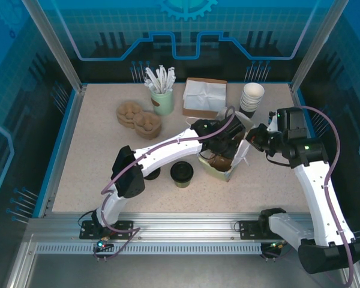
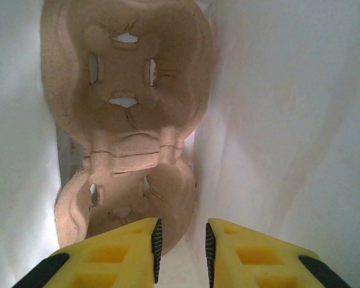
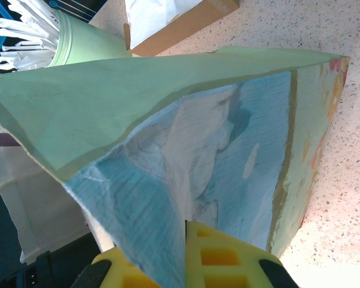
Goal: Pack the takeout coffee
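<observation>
Two slim arms of one make: left arm (image 1: pixel 168 147) and right arm (image 1: pixel 317 186), both in glossy white shells broken by rounded black joint housings. A purplish-grey cable (image 1: pixel 332 144) looping loose along each. Black bases (image 1: pixel 105 227) with tiny green and red lights. A small green light (image 1: pixel 306 146) on the right arm's black wrist. Left gripper (image 2: pixel 181 249) with blocky yellow fingers (image 2: pixel 108 255) hollowed by square pockets, ribbed black pads (image 2: pixel 158 243) on the inner faces, black at the outer corners. Right gripper (image 3: pixel 168 264) in the same yellow, same pockets.
</observation>
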Tool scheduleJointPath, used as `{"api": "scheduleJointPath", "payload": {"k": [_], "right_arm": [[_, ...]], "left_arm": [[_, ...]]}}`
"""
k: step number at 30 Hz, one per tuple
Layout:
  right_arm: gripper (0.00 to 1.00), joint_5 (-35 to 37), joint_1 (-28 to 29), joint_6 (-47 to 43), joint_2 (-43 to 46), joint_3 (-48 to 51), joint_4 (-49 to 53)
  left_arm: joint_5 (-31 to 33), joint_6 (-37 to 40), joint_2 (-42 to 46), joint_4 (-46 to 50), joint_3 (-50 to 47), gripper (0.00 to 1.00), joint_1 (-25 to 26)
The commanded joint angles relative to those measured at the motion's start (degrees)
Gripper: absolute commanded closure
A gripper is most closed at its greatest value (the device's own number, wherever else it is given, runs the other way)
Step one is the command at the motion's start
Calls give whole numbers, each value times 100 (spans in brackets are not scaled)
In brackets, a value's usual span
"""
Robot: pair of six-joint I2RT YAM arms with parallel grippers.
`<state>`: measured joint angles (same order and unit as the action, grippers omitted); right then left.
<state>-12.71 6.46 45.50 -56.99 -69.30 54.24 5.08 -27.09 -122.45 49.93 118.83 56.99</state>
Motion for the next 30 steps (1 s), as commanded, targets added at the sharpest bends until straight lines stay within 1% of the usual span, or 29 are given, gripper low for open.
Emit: {"api": "scheduleJointPath", "payload": {"k": [1, 8, 15, 19, 26, 30], "right_arm": [[100, -148, 101, 73, 126, 30, -194], [100, -179, 192, -53, 171, 48, -230], [100, -132, 320, -172, 232, 92, -221], [100, -108, 357, -244, 265, 92, -203], [100, -172, 388, -297, 260, 149, -268], [100, -235, 422, -321, 227, 186, -326]], "left_arm": [[-216, -104, -136, 131, 70, 72, -29], [-427, -127, -295, 152, -81, 72, -131], [-257, -248, -378, 219, -257, 71, -174], [-265, -305, -410, 110, -419, 71, -196], [-537, -332, -494, -230, -665, 71, -197], [-562, -348, -633, -282, -685, 71, -214]]}}
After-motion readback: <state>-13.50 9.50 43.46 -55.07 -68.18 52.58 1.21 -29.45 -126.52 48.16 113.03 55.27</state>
